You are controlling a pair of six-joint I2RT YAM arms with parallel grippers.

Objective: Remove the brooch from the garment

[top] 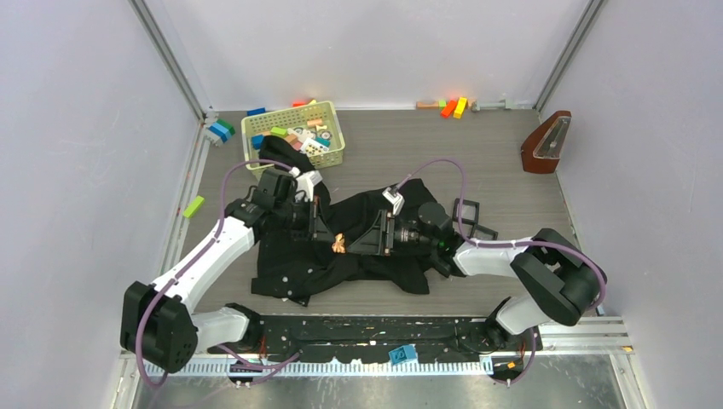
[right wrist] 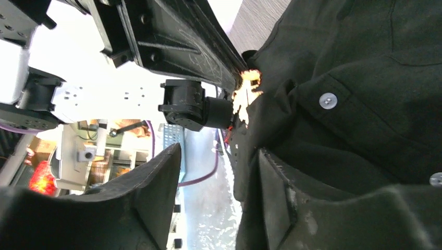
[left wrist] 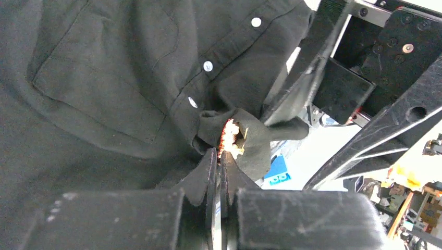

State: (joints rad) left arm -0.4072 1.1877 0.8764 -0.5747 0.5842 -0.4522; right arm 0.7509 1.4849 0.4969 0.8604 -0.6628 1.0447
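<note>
The black garment (top: 358, 256) lies crumpled in the middle of the table, with white buttons showing in the left wrist view (left wrist: 208, 66). The orange-red brooch (top: 338, 244) sits on a raised fold at its front. My left gripper (top: 331, 239) is shut, its tips pinched on the brooch's edge (left wrist: 228, 136) in the left wrist view. My right gripper (top: 354, 245) faces it from the right, open. In the right wrist view, cloth (right wrist: 365, 94) hangs beside my right gripper's right finger (right wrist: 273, 182), and the brooch (right wrist: 245, 94) is beyond the tips.
A yellow basket (top: 334, 141) of toy blocks stands at the back left, with blue blocks (top: 219, 130) beside it. A green block (top: 193, 206) lies at the left. Small black frames (top: 473, 217) lie right of the garment. A brown metronome (top: 546, 143) stands at the back right.
</note>
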